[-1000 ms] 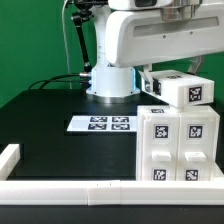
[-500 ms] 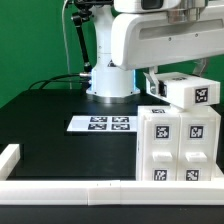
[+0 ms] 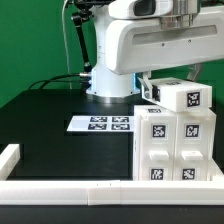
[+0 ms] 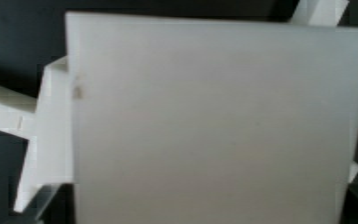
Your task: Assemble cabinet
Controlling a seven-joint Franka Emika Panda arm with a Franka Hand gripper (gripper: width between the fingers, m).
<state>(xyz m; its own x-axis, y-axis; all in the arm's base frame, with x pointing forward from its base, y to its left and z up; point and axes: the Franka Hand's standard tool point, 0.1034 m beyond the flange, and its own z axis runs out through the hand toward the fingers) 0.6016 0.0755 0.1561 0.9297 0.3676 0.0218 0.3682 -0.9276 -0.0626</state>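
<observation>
The cabinet, a white box body with several black-and-white tags, stands at the exterior view's right near the front rail. A smaller white tagged block is held slightly tilted on its top, under my arm. My gripper is at the block's far left side, mostly hidden behind it; a white finger plate and dark bits show. In the wrist view a flat white panel fills nearly the whole picture, with dark table around it and a white bar at one side. My fingers show dark at the bottom corners there.
The marker board lies flat mid-table. A low white border rail runs along the front, with a corner piece at the exterior view's left. The arm's base and cables stand at the back.
The white tagged block was tilted and slightly higher; it has come down a little, still held and slightly tilted on the cabinet's top.
</observation>
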